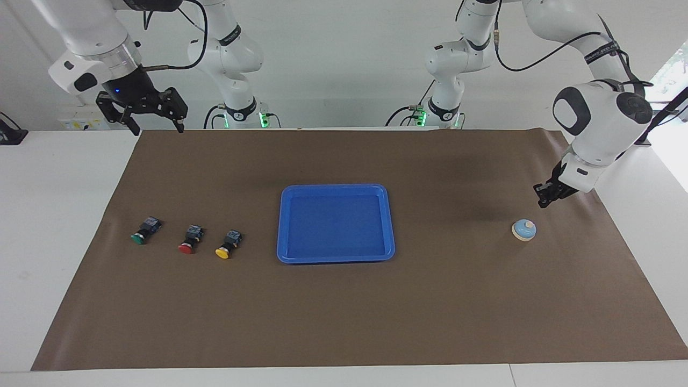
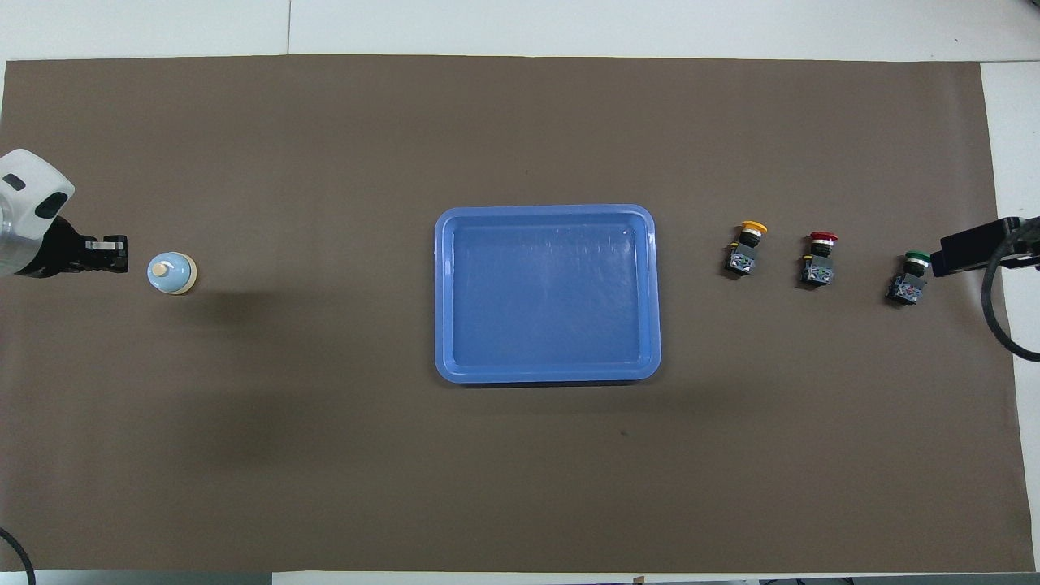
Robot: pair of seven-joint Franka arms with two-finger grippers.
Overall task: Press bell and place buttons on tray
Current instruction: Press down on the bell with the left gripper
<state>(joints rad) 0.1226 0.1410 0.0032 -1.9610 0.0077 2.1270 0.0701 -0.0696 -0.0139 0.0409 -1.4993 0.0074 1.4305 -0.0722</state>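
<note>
The light blue bell [image 1: 523, 230] [image 2: 171, 273] sits on the brown mat toward the left arm's end. My left gripper [image 1: 544, 201] [image 2: 120, 253] hangs shut in the air just beside the bell and holds nothing. The blue tray [image 1: 336, 256] [image 2: 546, 374] lies empty mid-table. Three buttons lie in a row toward the right arm's end: yellow [image 1: 227, 244] [image 2: 746, 248] closest to the tray, then red [image 1: 190, 239] [image 2: 819, 259], then green [image 1: 144, 230] [image 2: 910, 277]. My right gripper [image 1: 156, 128] [image 2: 942, 258] waits open, high over the mat's edge at its own end.
The brown mat [image 1: 344, 317] covers most of the white table [image 1: 54, 215]. Black cables hang around the arm bases at the robots' end.
</note>
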